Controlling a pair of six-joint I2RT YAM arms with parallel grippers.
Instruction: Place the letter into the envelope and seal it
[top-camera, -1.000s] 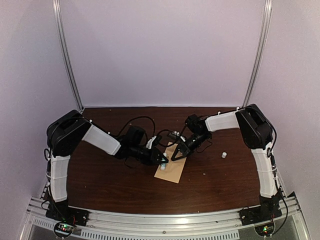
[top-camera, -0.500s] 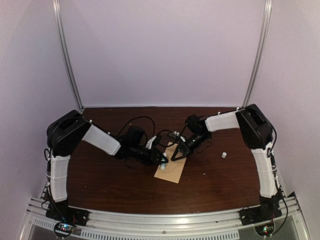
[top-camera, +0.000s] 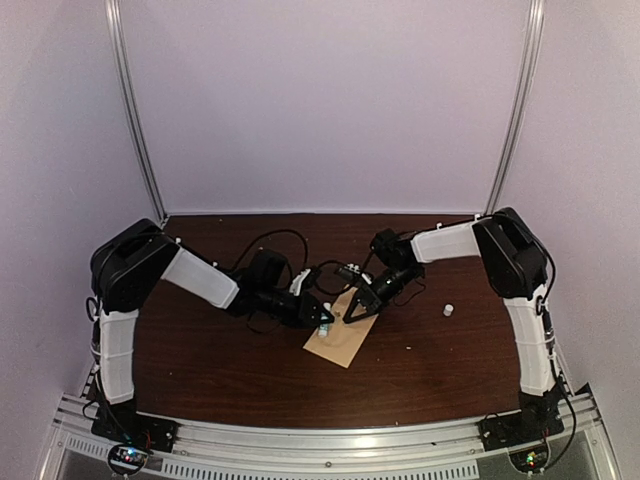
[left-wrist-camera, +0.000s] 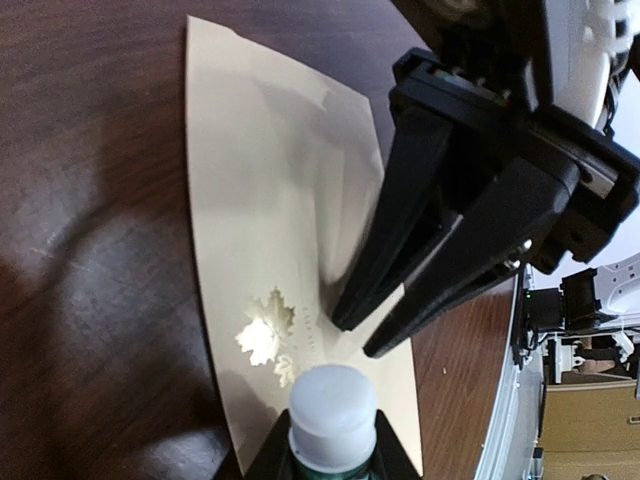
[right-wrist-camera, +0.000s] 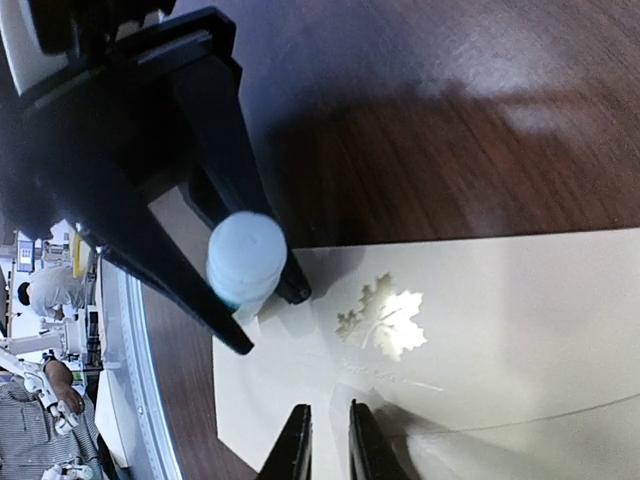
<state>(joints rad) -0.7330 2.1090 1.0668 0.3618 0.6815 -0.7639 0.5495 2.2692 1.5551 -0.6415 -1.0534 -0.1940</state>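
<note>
The tan envelope (top-camera: 340, 342) lies flat at mid-table; up close it looks cream with a gold maple-leaf stamp (left-wrist-camera: 265, 335) (right-wrist-camera: 385, 318). My left gripper (top-camera: 324, 320) (left-wrist-camera: 332, 462) is shut on a glue stick (left-wrist-camera: 332, 405) (right-wrist-camera: 245, 255) with a white tip and green body, poised just over the envelope's near edge. My right gripper (top-camera: 350, 316) (right-wrist-camera: 330, 440) comes in from the right. Only a narrow gap separates its fingers, and their tips (left-wrist-camera: 345, 318) rest on the envelope beside the leaf. The letter is hidden.
A small white cylinder (top-camera: 449, 310) stands on the dark wooden table (top-camera: 200, 360) to the right of the right gripper. Black cables (top-camera: 285, 240) loop behind the left wrist. Metal rails run along the near edge (top-camera: 320, 440).
The envelope has turned and slid slightly to the left under the two grippers. Both arms have barely moved.
</note>
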